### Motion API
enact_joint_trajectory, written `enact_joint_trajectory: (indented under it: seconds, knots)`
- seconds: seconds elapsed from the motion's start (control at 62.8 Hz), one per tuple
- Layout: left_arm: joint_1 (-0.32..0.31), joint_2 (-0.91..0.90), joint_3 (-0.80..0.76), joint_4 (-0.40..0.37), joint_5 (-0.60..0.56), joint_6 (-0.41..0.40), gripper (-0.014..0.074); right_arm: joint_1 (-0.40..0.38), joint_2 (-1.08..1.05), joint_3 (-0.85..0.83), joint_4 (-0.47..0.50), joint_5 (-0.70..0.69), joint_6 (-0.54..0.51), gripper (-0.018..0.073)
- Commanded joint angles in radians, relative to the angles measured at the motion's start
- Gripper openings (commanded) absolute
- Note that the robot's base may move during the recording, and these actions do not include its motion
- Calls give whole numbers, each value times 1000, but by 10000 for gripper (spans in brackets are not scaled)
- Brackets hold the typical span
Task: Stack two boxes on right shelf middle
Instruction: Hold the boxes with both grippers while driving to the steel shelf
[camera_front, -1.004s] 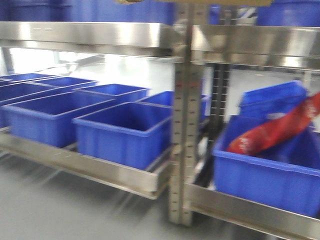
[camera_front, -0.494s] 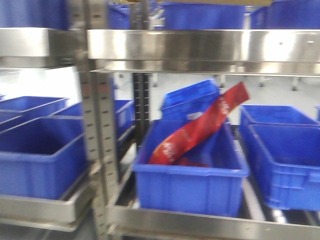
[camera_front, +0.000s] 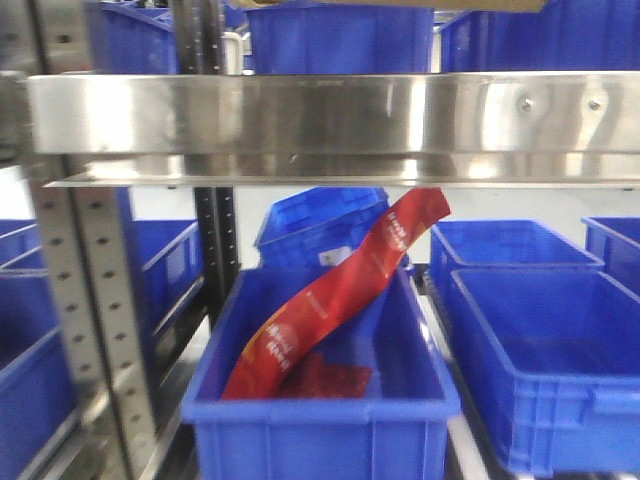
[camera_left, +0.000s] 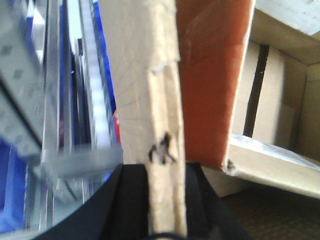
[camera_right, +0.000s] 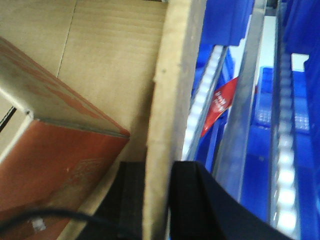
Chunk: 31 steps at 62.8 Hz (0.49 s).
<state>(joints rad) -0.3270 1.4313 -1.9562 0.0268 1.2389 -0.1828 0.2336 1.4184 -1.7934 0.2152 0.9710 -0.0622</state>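
left claw (camera_left: 165, 176) | pinching wall of box (camera_left: 136, 75) | steel shelf (camera_left: 75, 161) blurred at left

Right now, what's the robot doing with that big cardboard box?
It is holding the cardboard box with both arms. The left gripper pinches one wall, and the right gripper pinches another. A smaller reddish box sits inside. The robot faces the steel shelf, where the nearest blue bin holds a red packet.
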Motion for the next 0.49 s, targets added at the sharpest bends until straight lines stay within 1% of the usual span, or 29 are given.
enact_joint_trajectory:
  seconds: [0.0, 0.478]
  knots:
    - [3, -18, -12, -12, -34, -1, -111, -12, -8, -9, -49, -71, -9, -154]
    - [3, -18, -12, -12, -34, -1, -111, -12, -8, -9, -49, -74, -9, -154]
